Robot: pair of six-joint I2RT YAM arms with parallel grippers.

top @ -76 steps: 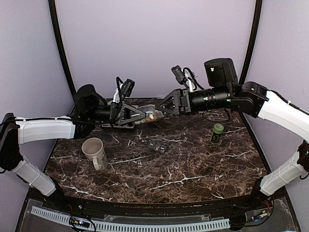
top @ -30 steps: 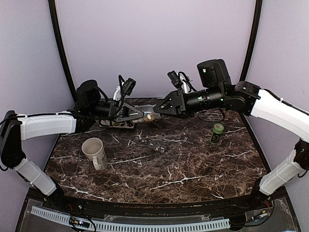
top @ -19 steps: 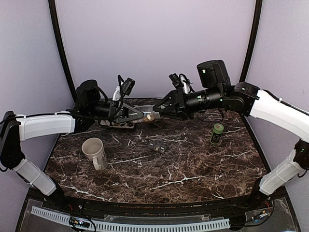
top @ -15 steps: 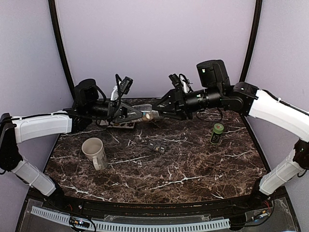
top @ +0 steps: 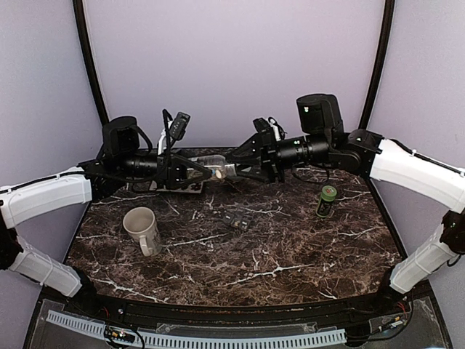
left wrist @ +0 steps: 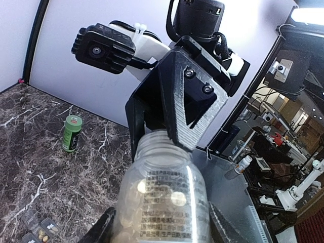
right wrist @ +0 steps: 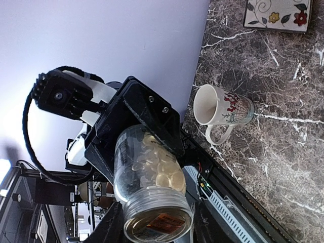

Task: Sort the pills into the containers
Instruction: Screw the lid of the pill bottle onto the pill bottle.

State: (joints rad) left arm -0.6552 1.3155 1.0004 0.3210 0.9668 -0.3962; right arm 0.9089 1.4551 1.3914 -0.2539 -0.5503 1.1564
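A clear pill bottle (top: 215,170) with several pale round pills inside is held in the air between both arms, above the back of the table. My left gripper (top: 195,171) is shut on the bottle's body; the left wrist view (left wrist: 162,223) shows its fingers on either side of the bottle (left wrist: 164,197). My right gripper (top: 234,166) is shut around the bottle's threaded mouth end (right wrist: 157,217). One of its fingers (left wrist: 192,101) covers part of the neck in the left wrist view. A small dark pill organiser (top: 236,220) lies on the table.
A white mug (top: 142,227) stands at the left, also in the right wrist view (right wrist: 223,109). A green bottle (top: 326,200) stands at the right. A floral tile (top: 178,186) lies at the back under the left gripper. The table is dark marble (top: 276,254).
The left gripper has kept hold of the bottle and the right has closed on it, both drifting left. The right wrist has rolled, so its fingers now stand one above the other. The left arm has stayed at about the same height.
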